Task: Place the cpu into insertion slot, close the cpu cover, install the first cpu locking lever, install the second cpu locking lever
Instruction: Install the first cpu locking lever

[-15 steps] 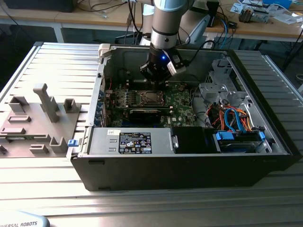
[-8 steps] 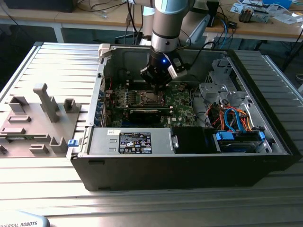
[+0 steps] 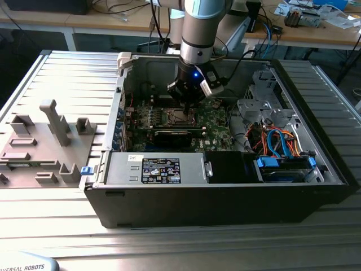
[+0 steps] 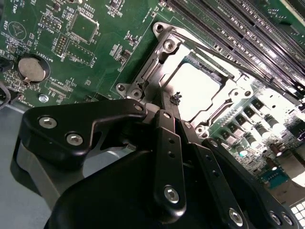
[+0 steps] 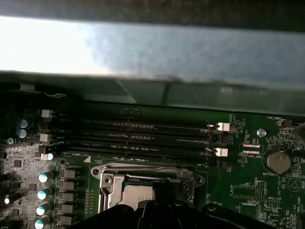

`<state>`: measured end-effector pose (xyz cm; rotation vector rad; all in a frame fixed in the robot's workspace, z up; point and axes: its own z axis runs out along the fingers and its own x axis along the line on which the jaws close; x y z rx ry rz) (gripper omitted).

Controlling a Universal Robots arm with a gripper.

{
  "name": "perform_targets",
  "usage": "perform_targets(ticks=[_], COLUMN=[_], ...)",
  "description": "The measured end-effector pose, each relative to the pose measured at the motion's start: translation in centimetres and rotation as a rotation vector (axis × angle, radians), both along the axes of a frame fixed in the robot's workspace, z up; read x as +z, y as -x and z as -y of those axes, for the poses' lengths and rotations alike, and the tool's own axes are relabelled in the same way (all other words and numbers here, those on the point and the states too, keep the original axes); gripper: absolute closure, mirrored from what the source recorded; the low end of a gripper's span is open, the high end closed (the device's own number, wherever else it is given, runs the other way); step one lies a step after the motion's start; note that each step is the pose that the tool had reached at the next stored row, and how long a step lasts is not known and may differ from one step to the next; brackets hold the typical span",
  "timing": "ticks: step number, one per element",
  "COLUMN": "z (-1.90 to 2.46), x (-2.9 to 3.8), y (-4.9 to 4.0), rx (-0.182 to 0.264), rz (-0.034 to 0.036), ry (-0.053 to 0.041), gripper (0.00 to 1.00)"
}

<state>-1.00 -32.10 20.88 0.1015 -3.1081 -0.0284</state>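
Observation:
My gripper (image 3: 185, 105) reaches down into the open computer case, right over the insertion slot (image 3: 181, 117) on the green board. In the second wrist view its black fingers (image 4: 167, 125) are pressed together, and the gripper (image 4: 173, 102) tip sits at the edge of the slot with nothing between them. The cpu (image 4: 198, 88) lies flat in the slot, its metal top shining. The silvery cpu cover (image 4: 157, 62) lies down around it, framing it. In the first wrist view the cpu cover (image 5: 143, 171) and cpu (image 5: 136, 193) show just beyond the gripper (image 5: 161, 206).
Long black memory slots (image 5: 143, 138) run beside the socket, and a coin battery (image 4: 31, 67) lies farther off. A black expansion card (image 3: 172, 134), the power supply (image 3: 158, 169) and drive bays with blue cables (image 3: 279, 144) fill the case. A grey fixture plate (image 3: 39, 141) lies at the exterior view's left.

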Motion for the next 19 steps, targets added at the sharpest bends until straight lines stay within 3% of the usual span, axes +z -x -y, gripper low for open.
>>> perform_targets(ticks=[18,19], z=[0.0,0.01], x=[0.32,0.76], y=[0.0,0.0], rx=[0.0,0.0], rz=[0.0001,0.0], ry=[0.0008,0.003], gripper=[0.89,0.89])
